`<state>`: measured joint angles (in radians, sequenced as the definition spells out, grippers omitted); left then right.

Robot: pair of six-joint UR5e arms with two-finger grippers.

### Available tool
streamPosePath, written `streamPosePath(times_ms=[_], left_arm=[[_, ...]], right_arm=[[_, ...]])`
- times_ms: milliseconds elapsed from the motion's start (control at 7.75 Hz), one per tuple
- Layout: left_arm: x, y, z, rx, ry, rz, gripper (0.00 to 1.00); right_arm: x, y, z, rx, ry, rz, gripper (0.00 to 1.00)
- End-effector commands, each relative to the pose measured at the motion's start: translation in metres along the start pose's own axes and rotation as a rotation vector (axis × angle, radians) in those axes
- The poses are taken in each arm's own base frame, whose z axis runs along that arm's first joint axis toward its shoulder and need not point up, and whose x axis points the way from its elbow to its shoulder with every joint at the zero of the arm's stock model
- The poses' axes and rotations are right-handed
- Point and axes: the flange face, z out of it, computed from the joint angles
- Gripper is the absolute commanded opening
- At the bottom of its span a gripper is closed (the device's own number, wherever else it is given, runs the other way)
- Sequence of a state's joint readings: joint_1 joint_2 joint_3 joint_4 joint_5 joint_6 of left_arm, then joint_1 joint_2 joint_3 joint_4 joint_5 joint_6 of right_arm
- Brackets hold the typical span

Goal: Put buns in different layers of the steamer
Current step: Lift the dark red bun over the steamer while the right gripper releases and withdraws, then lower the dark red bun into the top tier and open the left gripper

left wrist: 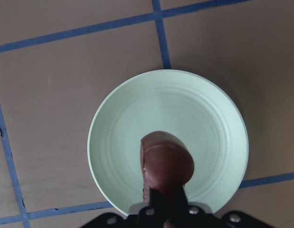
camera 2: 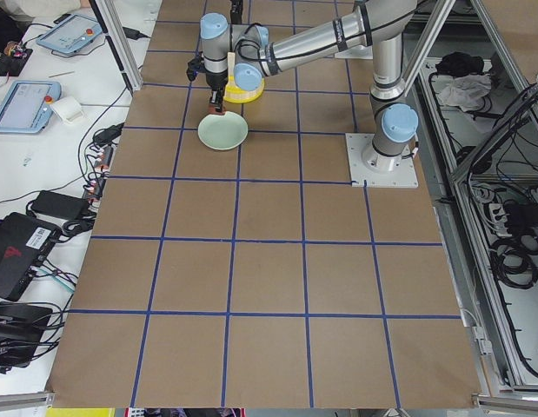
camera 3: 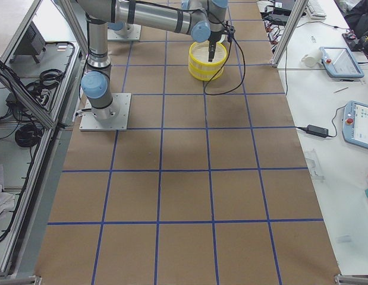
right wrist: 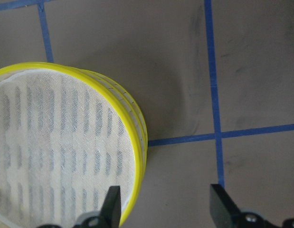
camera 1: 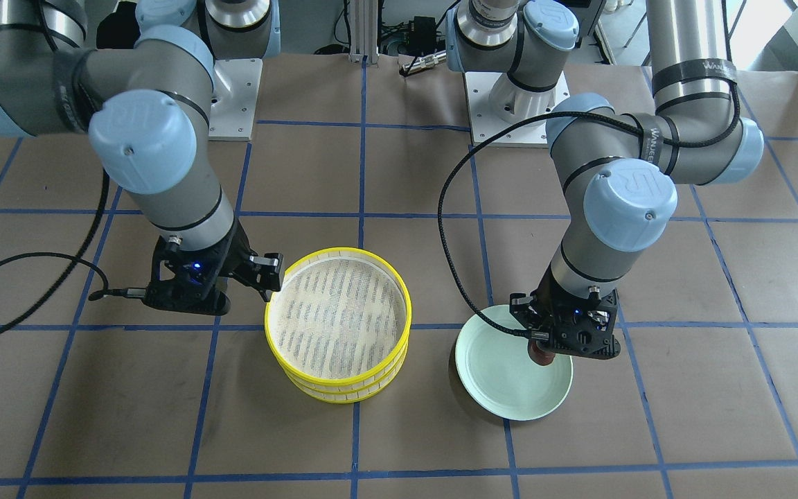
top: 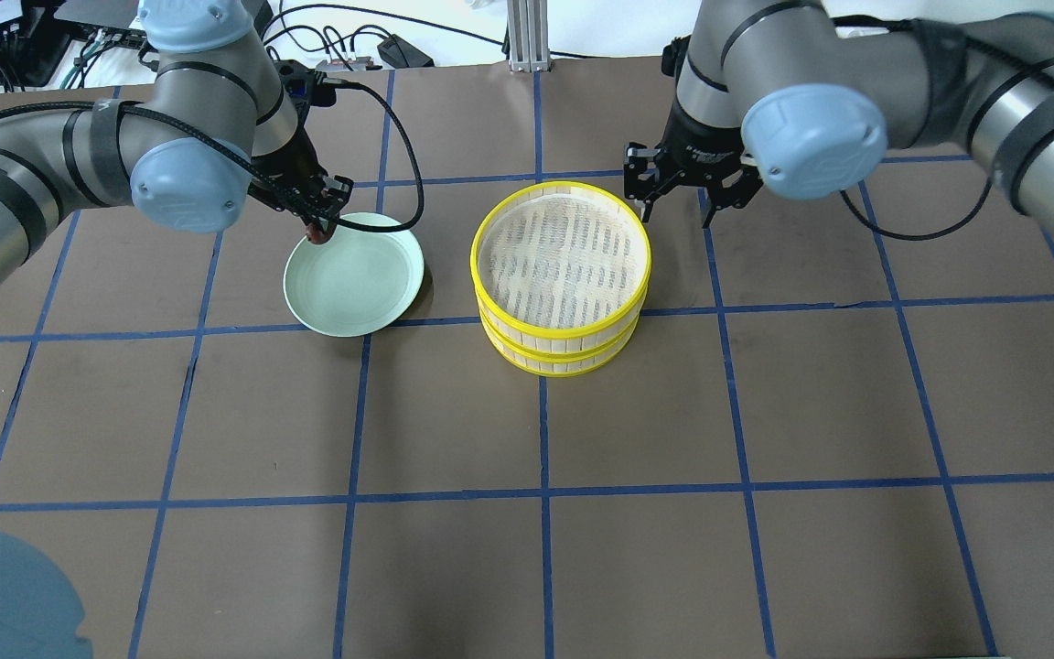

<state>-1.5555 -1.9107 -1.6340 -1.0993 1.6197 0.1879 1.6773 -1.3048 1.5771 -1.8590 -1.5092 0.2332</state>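
Observation:
The steamer (top: 564,352) is a stack of yellow-rimmed trays at mid-table, also in the front view (camera 1: 337,388). Its top layer (right wrist: 66,142) shows a bare mesh floor. My left gripper (top: 317,229) is shut on the dark reddish-brown bun (left wrist: 166,161) and holds it well above the pale green plate (left wrist: 123,142). My right gripper (right wrist: 166,204) is open at the steamer's rim. One finger (right wrist: 112,202) is over the mesh and the other is outside the wall. The cream-white bun is out of view.
The green plate (top: 353,293) lies on the brown paper to the left of the steamer, with nothing else on it. Blue tape lines grid the table. A black cable (camera 1: 454,229) loops from the left wrist over the table behind the plate.

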Motion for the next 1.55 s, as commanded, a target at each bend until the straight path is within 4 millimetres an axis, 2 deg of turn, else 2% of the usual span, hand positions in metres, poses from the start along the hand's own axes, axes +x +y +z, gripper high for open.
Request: streamPosePath(times_ms=[0,129,258,387,516,645,1032,1161,1419], left_arm=[[0.054,-0.001,-0.038,0.071,0.047,-0.056,0.0],[0.095,-0.002,-0.054,0.105,0.073,-0.075,0.0],[0.136,0.005,-0.068,0.128,0.089,-0.077,0.0],[0.174,0.012,-0.074,0.152,0.108,-0.095,0.0],[0.199,0.017,-0.072,0.16,0.141,-0.09,0.0],[0.212,0.02,-0.065,0.134,0.199,-0.103,0.0],[0.219,0.023,-0.052,0.099,0.233,-0.104,0.0],[0.22,0.02,-0.045,0.089,0.231,-0.103,0.1],[0.22,0.019,-0.04,0.082,0.228,-0.105,0.73]], right_arm=[[0.065,0.024,-0.097,-0.033,0.019,-0.029,0.77],[0.085,0.036,-0.122,-0.015,0.044,-0.055,0.79],[0.093,0.043,-0.131,-0.012,0.082,-0.071,0.82],[0.092,0.044,-0.131,-0.016,0.072,-0.08,0.82],[0.091,0.045,-0.129,-0.02,0.069,-0.08,0.82],[0.089,0.045,-0.129,-0.019,0.066,-0.077,0.83],[0.09,0.045,-0.126,-0.023,0.072,-0.077,0.83],[0.09,0.045,-0.126,-0.022,0.072,-0.077,0.83],[0.09,0.045,-0.125,-0.023,0.075,-0.077,0.83]])
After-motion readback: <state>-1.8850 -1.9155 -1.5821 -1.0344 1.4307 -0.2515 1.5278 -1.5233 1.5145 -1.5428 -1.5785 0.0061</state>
